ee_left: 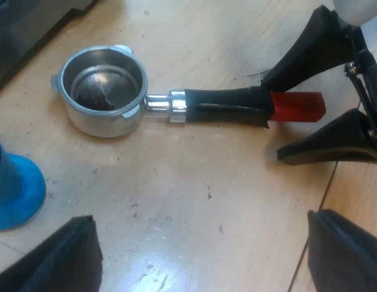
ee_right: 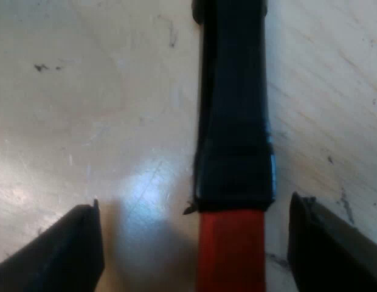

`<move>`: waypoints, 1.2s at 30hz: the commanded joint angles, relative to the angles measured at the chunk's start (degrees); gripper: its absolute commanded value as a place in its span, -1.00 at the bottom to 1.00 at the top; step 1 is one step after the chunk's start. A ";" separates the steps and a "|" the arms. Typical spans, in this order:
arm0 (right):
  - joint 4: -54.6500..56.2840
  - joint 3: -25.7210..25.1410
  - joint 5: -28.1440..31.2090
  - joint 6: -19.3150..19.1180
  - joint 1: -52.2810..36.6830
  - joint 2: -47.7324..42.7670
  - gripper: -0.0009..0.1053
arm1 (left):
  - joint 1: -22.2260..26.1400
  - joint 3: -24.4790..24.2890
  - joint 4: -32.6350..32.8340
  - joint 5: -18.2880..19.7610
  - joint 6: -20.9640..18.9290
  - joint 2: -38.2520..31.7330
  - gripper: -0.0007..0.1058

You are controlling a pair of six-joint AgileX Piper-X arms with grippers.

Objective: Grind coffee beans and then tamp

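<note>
The metal holder [ee_left: 103, 88] lies flat on the wooden table [ee_left: 194, 188], its basket showing bare metal with a dark smear of coffee. Its dark handle [ee_left: 225, 106] runs out to the red end [ee_left: 298, 106]. My right gripper [ee_left: 275, 115] straddles the handle where black meets red, one finger on each side. In the right wrist view the handle [ee_right: 234, 109] and red end [ee_right: 231, 255] lie between the fingers of the right gripper [ee_right: 194, 207], open, with gaps on both sides. My left gripper [ee_left: 200, 243] hovers open over bare table short of the holder.
A blue tamper [ee_left: 15, 191] stands on the table close to the holder's basket. A dark body [ee_left: 24, 30], apparently the machine's base, borders the table beyond the basket. A seam [ee_left: 325, 188] in the tabletop runs under the right gripper.
</note>
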 commanded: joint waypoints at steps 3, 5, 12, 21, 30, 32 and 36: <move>3.03 -1.15 -1.85 -0.01 -0.24 -0.34 0.40 | -0.25 -0.13 -0.87 0.31 -0.54 -0.10 0.37; 6.84 -2.54 -1.84 0.06 -0.24 -0.34 0.47 | -0.25 -0.13 -0.87 0.31 -0.54 -0.10 0.37; 21.79 -10.13 2.29 -0.51 1.10 -0.57 0.78 | -0.25 -0.13 -0.87 0.31 -0.54 -0.10 0.37; 20.41 -15.39 11.65 -4.27 6.57 -3.56 0.80 | -0.25 -0.26 -0.87 0.31 -0.54 -0.10 0.37; 8.45 -15.07 14.76 -7.07 7.37 -5.24 0.80 | -0.25 -3.54 1.13 -8.00 -1.40 -0.10 0.37; 4.12 -14.25 14.74 -8.91 7.37 -5.24 0.80 | -0.25 -4.49 1.74 -10.57 -1.40 -0.10 0.37; -4.71 -11.40 14.74 -13.30 7.37 -5.24 0.80 | -0.25 -5.92 2.38 -14.02 -2.60 -0.10 0.37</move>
